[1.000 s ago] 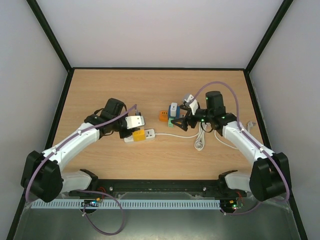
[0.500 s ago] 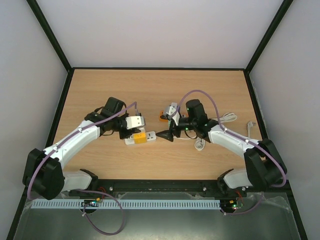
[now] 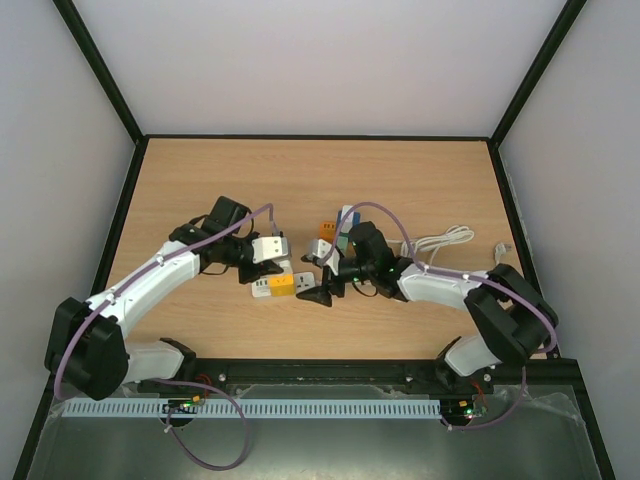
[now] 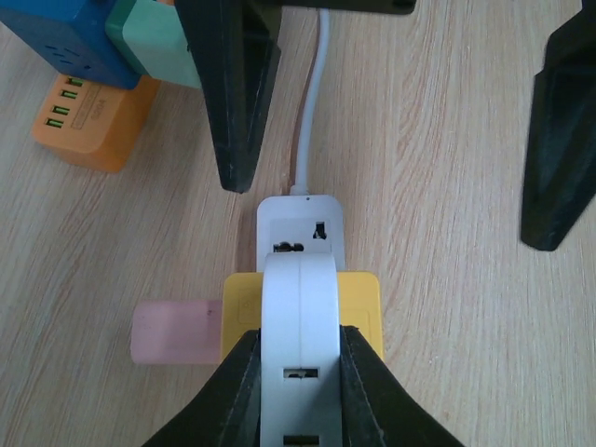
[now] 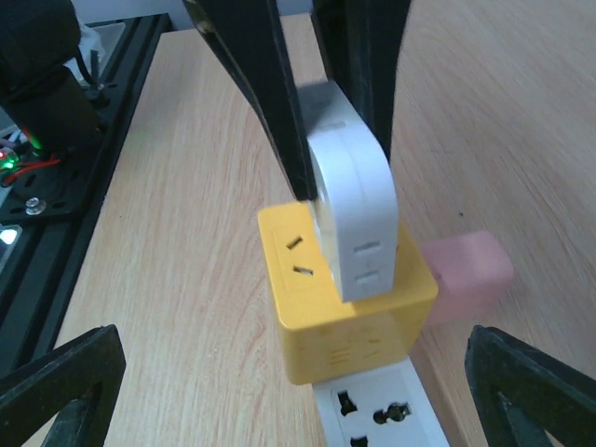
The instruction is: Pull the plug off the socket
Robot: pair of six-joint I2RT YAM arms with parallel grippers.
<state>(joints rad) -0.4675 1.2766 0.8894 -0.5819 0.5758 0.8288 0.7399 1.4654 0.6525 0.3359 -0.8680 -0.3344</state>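
A white plug (image 4: 298,317) stands upright in a yellow cube socket (image 4: 361,303), which sits on a white power strip (image 4: 303,219). My left gripper (image 4: 300,372) is shut on the plug's two flat sides. In the right wrist view the plug (image 5: 352,200) rises from the yellow cube (image 5: 345,312), with the strip (image 5: 382,414) below it. My right gripper (image 5: 298,391) is open, its fingertips wide apart on either side of the strip's end and touching nothing. From above, the left gripper (image 3: 268,262) and right gripper (image 3: 322,282) face each other across the cube (image 3: 281,286).
A pink block (image 4: 172,331) lies against the cube's side. An orange charger (image 3: 328,231) and a blue and green block (image 3: 345,217) stand just behind the right gripper. The strip's white cable (image 3: 440,240) lies coiled at the right.
My right arm has swung left from the orange and blue blocks down to the strip, its open jaws now at the yellow cube. The left gripper has stayed shut on the plug.
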